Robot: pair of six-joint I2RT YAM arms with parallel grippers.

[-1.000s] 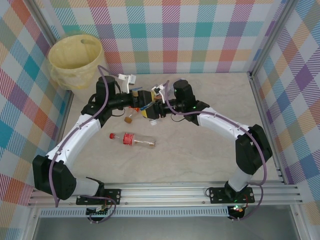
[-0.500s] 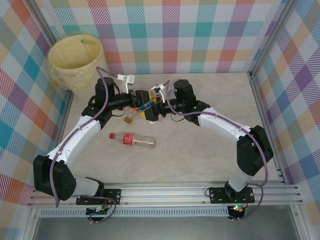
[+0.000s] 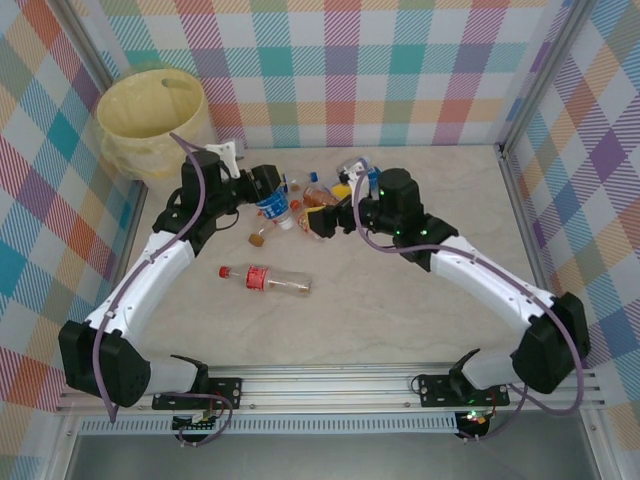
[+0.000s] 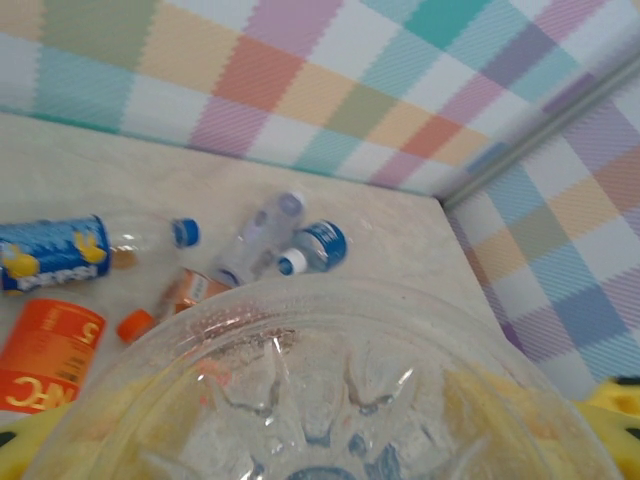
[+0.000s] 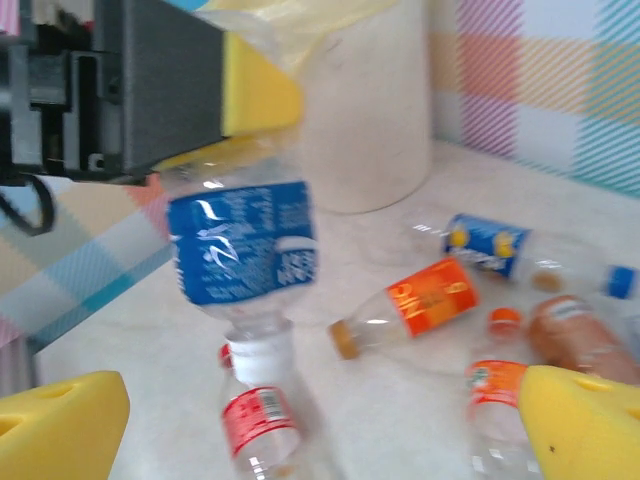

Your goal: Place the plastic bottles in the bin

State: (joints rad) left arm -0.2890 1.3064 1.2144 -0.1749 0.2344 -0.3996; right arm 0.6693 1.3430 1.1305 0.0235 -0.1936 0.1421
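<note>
On the marbled table [image 3: 400, 310], the two arms are now standing apart where they were meeting a second ago. The right gripper [image 3: 322, 222] is gaping wide and empty, while the left gripper [image 3: 266, 192] is clamping a clear, ribbed blue-labelled bottle [image 3: 273, 208]. The round pale-yellow bin [image 3: 150, 120] is sitting far-left of it, and other plastic bottles [image 3: 320, 190] are lying just beside.

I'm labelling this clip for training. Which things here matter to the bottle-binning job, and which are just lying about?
Job: bin; blue-labelled bottle, held; red-labelled bottle; orange-labelled bottle.
Lying about: small brown round piece, perhaps a loose cap; checked walls.
</note>
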